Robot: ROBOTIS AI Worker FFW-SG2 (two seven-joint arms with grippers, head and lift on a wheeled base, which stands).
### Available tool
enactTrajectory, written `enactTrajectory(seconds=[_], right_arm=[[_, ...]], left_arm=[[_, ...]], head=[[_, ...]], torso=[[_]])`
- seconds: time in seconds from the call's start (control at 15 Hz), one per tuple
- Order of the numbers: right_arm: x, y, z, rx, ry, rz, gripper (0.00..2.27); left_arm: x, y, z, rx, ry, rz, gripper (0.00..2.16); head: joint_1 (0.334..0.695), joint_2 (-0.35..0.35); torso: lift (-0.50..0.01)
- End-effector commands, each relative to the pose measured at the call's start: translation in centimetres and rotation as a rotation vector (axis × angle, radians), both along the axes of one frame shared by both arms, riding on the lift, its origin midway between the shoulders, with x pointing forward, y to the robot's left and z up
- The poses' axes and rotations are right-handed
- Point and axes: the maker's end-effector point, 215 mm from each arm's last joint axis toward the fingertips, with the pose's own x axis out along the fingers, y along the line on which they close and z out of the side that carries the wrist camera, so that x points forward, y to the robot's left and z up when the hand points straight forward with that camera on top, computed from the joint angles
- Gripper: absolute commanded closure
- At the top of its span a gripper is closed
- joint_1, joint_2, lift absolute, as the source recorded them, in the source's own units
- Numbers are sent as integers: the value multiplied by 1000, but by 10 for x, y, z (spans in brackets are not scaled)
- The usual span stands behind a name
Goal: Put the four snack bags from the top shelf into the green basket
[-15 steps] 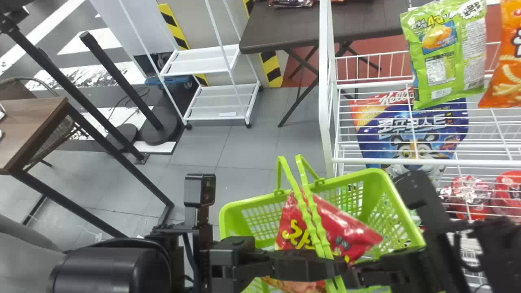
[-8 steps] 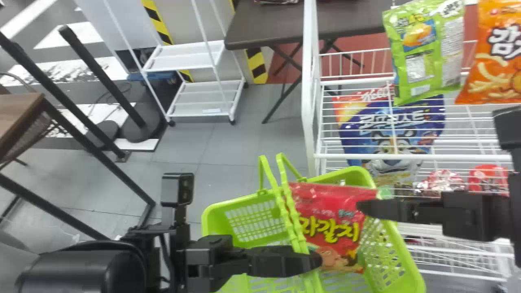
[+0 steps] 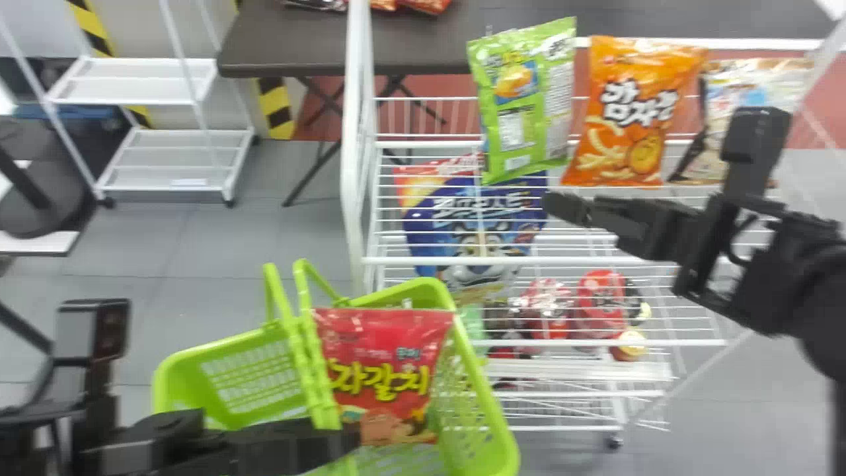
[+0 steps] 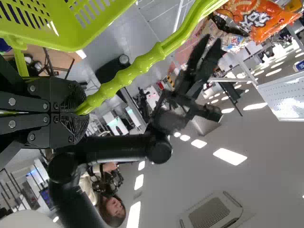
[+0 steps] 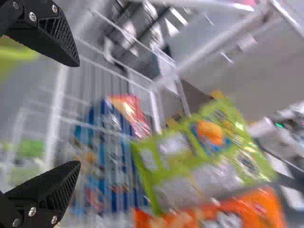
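In the head view my left gripper point(image 3: 340, 441) stays at the green basket point(image 3: 254, 387); the left wrist view shows this gripper point(image 4: 80, 111) shut on the basket's handle point(image 4: 137, 66). A red snack bag point(image 3: 383, 370) sits in the basket, beside the handles. My right gripper point(image 3: 552, 206) is in front of the top shelf, just below a green bag point(image 3: 522, 106) and an orange bag point(image 3: 628, 119), both upright. Right of them stands a pale bag point(image 3: 750, 119), partly behind the right arm. In the right wrist view the right gripper point(image 5: 76, 114) is open, the green bag point(image 5: 190, 161) beyond it.
White wire shelving point(image 3: 353, 165) rises behind the basket. Lower shelves hold a blue cereal bag point(image 3: 472, 211) and red packs point(image 3: 601, 297). A dark table point(image 3: 297, 39) stands behind, and a white cart point(image 3: 175, 149) at the back left.
The right gripper has left the red bag and moved up and right to the top shelf. The red bag sits more upright in the basket. The head view has swung right.
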Motion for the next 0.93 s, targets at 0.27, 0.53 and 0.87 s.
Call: enactTrajectory(seconds=[0.27, 0.53, 0.87], right_arm=[[131, 10, -5, -161, -229, -50, 83], [165, 42, -22, -197, -238, -6, 90], [163, 54, -36, -205, -188, 16, 1892]], left_arm=[[0, 6, 0, -11, 7, 13, 2148], [0, 7, -4, -13, 15, 23, 2148], [2, 9, -8, -16, 17, 30, 2148]], head=[[695, -90], [695, -47], [695, 4]], torso=[[-3], [-3], [-3]])
